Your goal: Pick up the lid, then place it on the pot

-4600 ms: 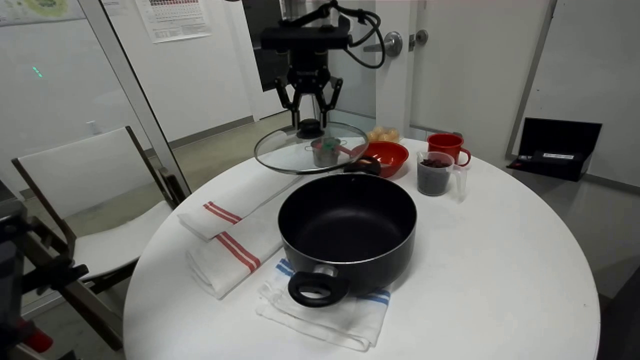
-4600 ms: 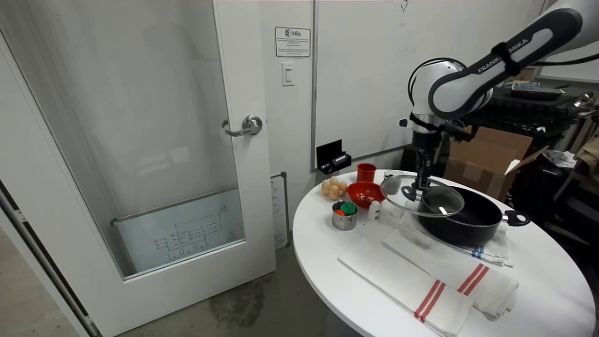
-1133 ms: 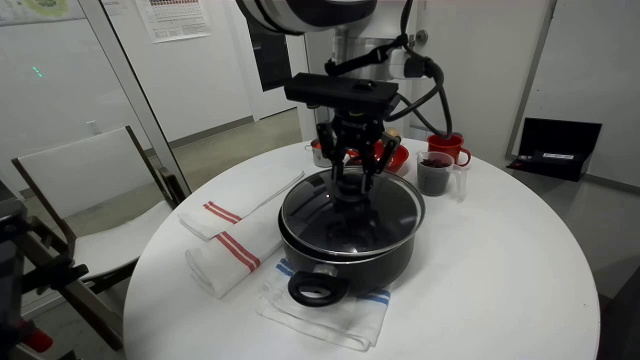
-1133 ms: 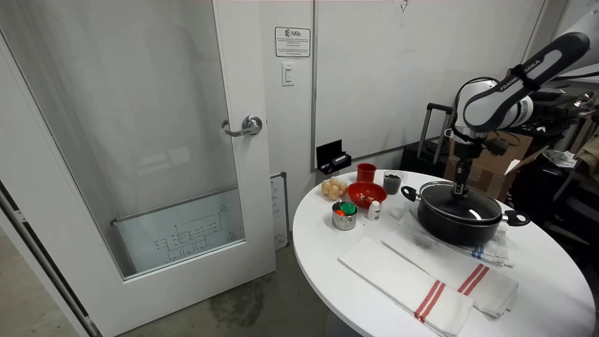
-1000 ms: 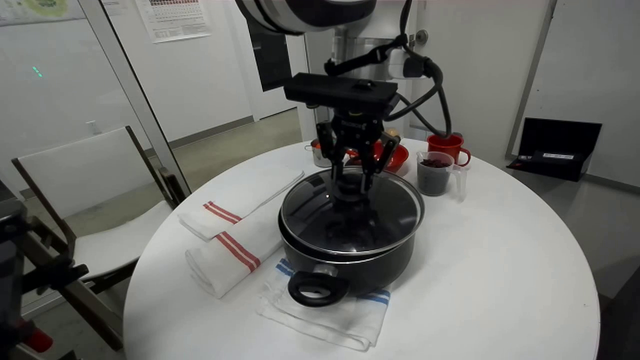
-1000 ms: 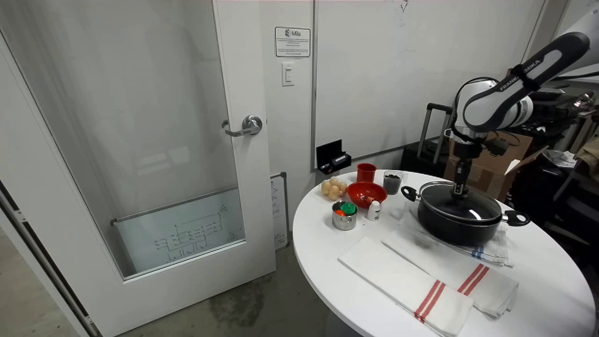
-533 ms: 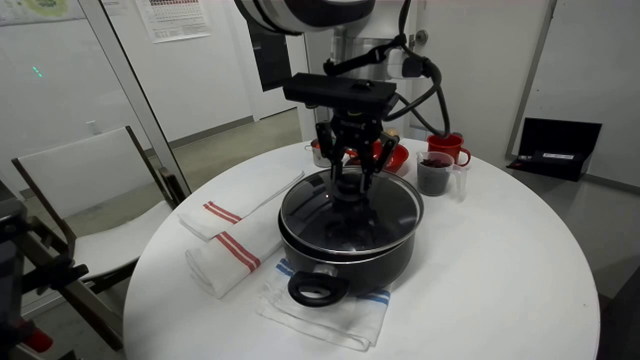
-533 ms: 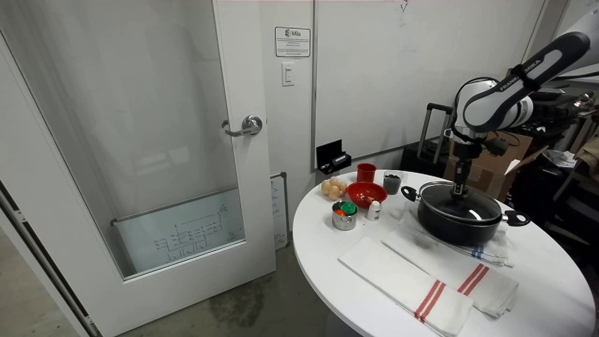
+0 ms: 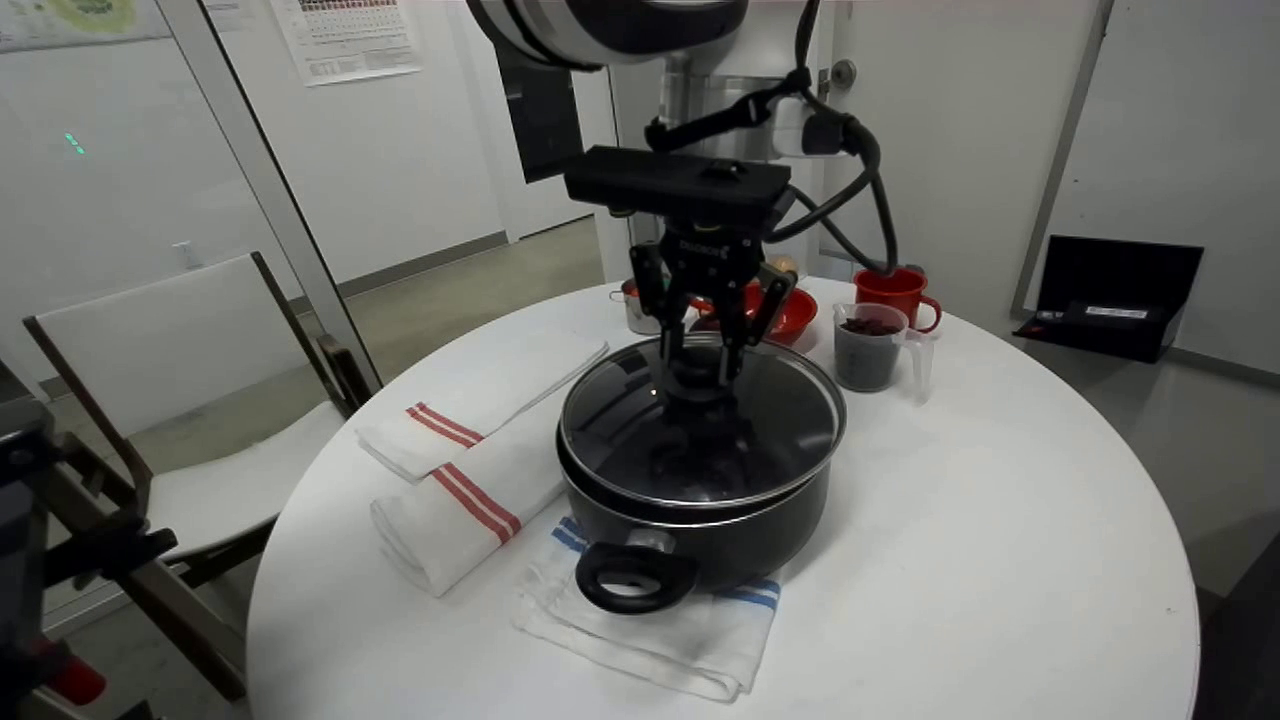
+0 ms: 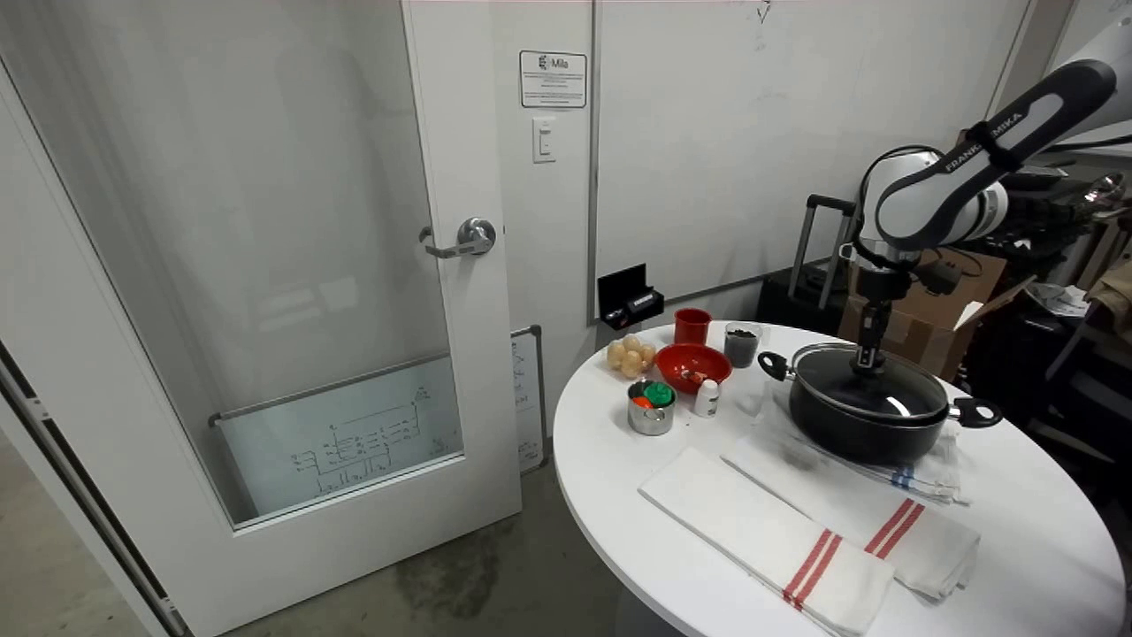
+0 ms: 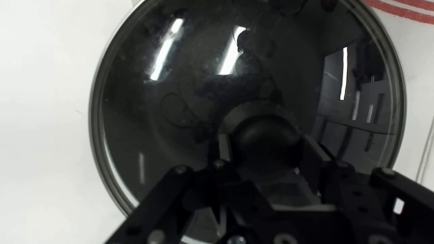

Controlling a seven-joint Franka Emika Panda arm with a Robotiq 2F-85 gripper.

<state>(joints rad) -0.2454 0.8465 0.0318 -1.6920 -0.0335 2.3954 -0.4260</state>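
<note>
Metal-rimmed, the glass lid (image 9: 700, 467) covers the black cooking pot (image 9: 765, 545), its knob (image 11: 266, 137) clamped in the pincer (image 9: 703, 379); whether rims touch is unclear. Beneath the pot lies a blue-striped towel (image 9: 650, 645).

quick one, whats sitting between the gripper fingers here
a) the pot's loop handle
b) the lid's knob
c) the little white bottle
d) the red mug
b, because the wrist view shows the dark knob at the centre of the lid with the fingers of the gripper on either side of it.
</note>
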